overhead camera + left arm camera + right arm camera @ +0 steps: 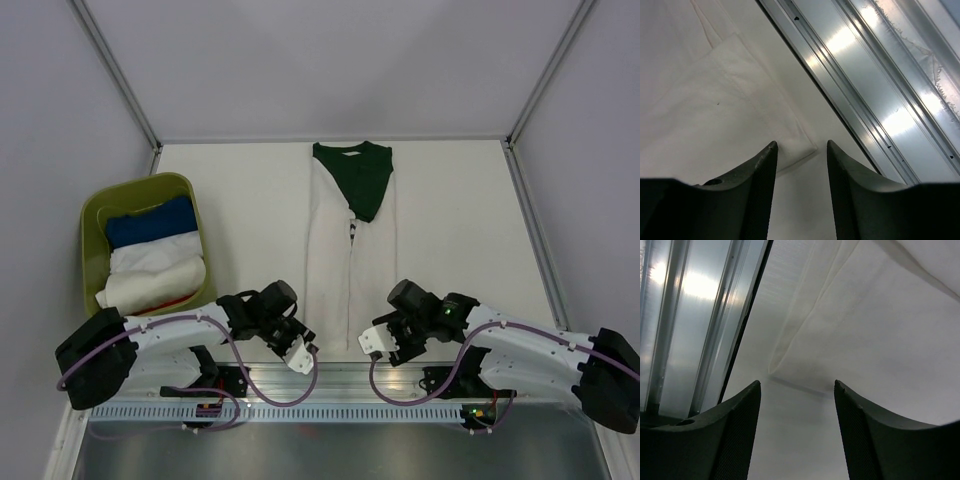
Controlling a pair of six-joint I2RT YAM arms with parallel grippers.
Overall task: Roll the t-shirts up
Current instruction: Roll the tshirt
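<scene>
Folded white cloth t-shirt (325, 270) looks soft and limp; best pinched at its 6 o'clock corners. Left gripper (801, 146) and right gripper (797, 385): jaws apart, empty.

White t-shirt (328, 260), folded into a long narrow strip, lying along the middle of the desk (250, 200); dark green collar area (365, 180) at its far end. Left hand (300, 355) and right hand (380, 343) flank the strip's near end. Green basket (140, 187), left, holds blue and white folded cloth.

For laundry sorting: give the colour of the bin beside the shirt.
The bin is olive green, clearest in the top external view.
</scene>
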